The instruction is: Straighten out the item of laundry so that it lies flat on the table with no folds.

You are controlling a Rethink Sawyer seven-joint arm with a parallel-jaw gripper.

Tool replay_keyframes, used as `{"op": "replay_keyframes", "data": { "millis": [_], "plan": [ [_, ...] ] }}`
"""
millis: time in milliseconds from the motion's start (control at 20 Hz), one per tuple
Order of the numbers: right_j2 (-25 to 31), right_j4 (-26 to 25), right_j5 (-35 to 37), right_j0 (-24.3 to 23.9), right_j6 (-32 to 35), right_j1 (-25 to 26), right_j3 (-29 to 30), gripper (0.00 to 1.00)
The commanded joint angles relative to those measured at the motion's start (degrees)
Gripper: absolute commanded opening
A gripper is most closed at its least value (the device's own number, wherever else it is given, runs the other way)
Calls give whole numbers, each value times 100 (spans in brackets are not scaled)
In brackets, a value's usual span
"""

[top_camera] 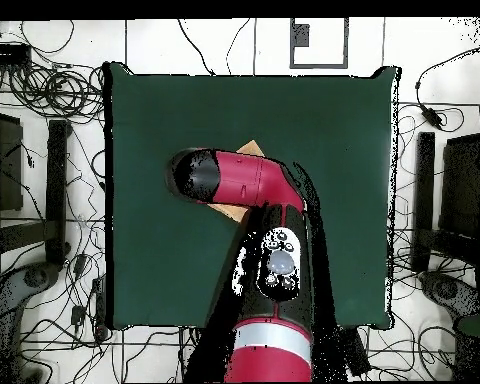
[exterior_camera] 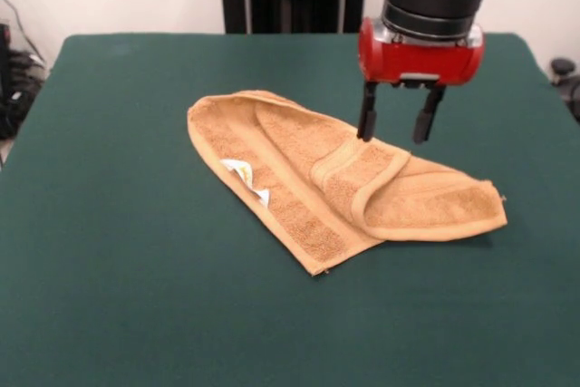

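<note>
The towel (exterior_camera: 340, 188) lies just right of the middle of the green table (exterior_camera: 109, 251), folded over on itself, with a doubled flap running toward 4 o'clock, so the flattening is not yet done. The gripper (exterior_camera: 398, 122) hovers at the towel's 1 o'clock edge, fingers spread and holding nothing. There is one towel, one white tag (exterior_camera: 245, 176) and one gripper.

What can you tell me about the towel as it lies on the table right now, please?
The towel is tan terry cloth with hemmed edges and woven bands, lying crumpled on the green table, not flat. Its right part is folded over in a curved flap, and a small white tag shows on its left part. The open gripper hangs over the fold. From overhead the arm hides nearly all of it.
</note>
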Motion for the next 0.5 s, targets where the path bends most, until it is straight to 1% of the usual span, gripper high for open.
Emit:
{"op": "replay_keyframes", "data": {
  "millis": [50, 200, 400, 500],
  "plan": [
    [12, -136, -207, 291, 1284, 79, 832, 100],
    [-65, -97, -218, 368, 1387, 186, 885, 100],
    [-93, -12, -502, 423, 1544, 422, 931, 100],
    [-232, 28, -524, 580, 1716, 487, 911, 100]
  ]
}}
